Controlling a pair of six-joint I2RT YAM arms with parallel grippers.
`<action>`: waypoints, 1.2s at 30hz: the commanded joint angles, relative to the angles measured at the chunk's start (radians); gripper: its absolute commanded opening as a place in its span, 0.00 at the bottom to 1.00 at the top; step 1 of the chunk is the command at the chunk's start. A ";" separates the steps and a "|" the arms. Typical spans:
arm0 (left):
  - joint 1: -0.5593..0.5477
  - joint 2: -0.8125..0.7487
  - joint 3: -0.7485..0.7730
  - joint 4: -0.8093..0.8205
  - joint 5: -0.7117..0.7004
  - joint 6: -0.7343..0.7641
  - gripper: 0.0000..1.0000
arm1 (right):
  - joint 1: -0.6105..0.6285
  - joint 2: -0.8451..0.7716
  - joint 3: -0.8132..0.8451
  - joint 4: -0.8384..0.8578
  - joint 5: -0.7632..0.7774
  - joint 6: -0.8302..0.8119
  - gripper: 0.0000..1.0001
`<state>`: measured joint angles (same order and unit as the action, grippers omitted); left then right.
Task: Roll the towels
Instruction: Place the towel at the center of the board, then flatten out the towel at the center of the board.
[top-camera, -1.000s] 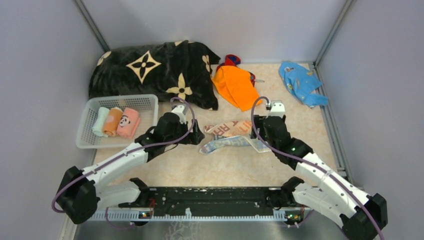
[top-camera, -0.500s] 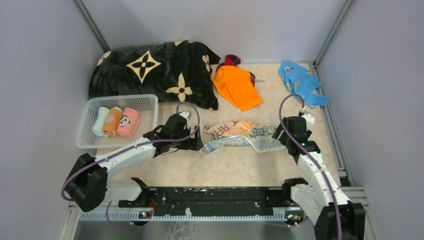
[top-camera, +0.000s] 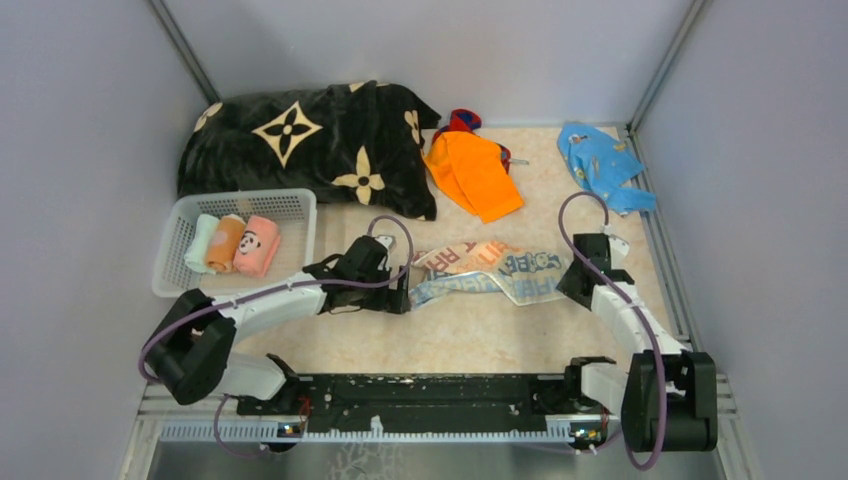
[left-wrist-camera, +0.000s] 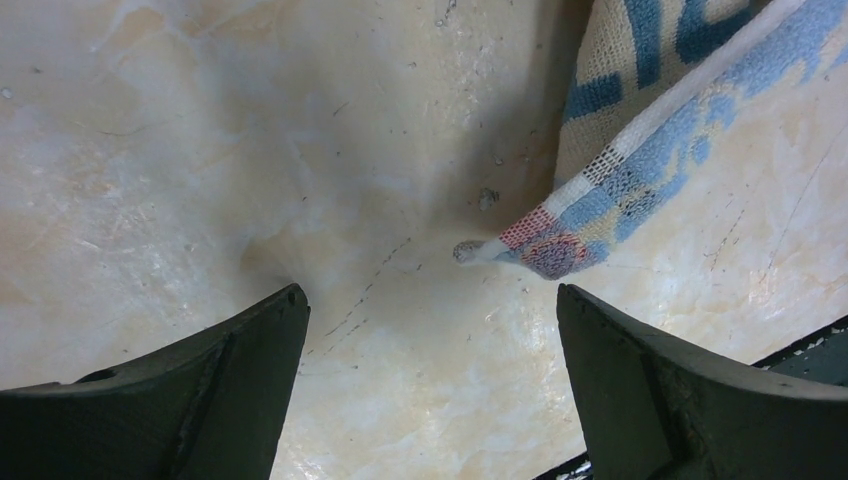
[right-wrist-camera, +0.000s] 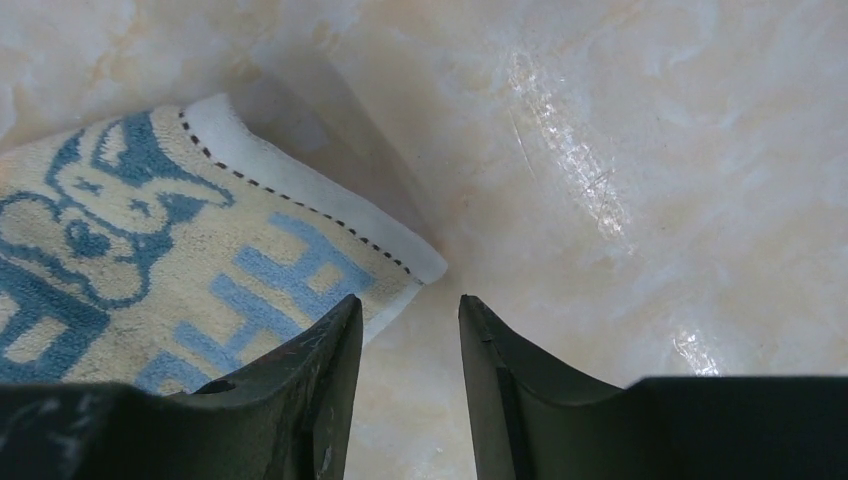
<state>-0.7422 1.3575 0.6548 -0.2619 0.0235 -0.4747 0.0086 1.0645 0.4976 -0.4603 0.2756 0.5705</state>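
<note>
A beige towel (top-camera: 490, 272) with blue and orange print lies partly folded and rumpled mid-table. My left gripper (top-camera: 402, 292) is at its left end, jaws wide open; in the left wrist view (left-wrist-camera: 430, 292) the towel's frayed corner (left-wrist-camera: 555, 245) lies just ahead of the right finger, untouched. My right gripper (top-camera: 570, 283) is at the towel's right end. Its jaws (right-wrist-camera: 408, 300) stand a narrow gap apart over bare table, and the white-hemmed corner (right-wrist-camera: 330, 240) lies beside the left finger. An orange towel (top-camera: 472, 172) lies crumpled at the back, with a red-and-teal one (top-camera: 462, 120) behind it.
A white basket (top-camera: 170, 285) at the left holds three rolls: pale green (top-camera: 201, 243), orange (top-camera: 225, 243) and pink panda (top-camera: 257, 246). A black blanket (top-camera: 300, 140) with beige flowers fills the back left. A light blue cloth (top-camera: 600, 165) lies back right. Grey walls enclose the table.
My right gripper moved out to the right, to the towel's end, and its jaws have narrowed. My left gripper shifted slightly toward the front, at the towel's left corner.
</note>
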 joint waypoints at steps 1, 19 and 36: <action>-0.014 0.019 0.013 0.030 0.006 0.017 0.99 | -0.014 0.036 0.052 0.006 0.014 0.016 0.40; -0.017 0.080 0.016 0.073 0.029 0.048 0.99 | -0.024 0.267 0.110 0.046 -0.101 -0.021 0.34; -0.017 0.088 0.018 0.135 0.158 0.075 0.93 | -0.025 0.182 0.144 0.040 -0.133 -0.048 0.00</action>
<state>-0.7513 1.4261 0.6800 -0.1650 0.0887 -0.4248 -0.0154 1.2755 0.6228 -0.4351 0.1799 0.5308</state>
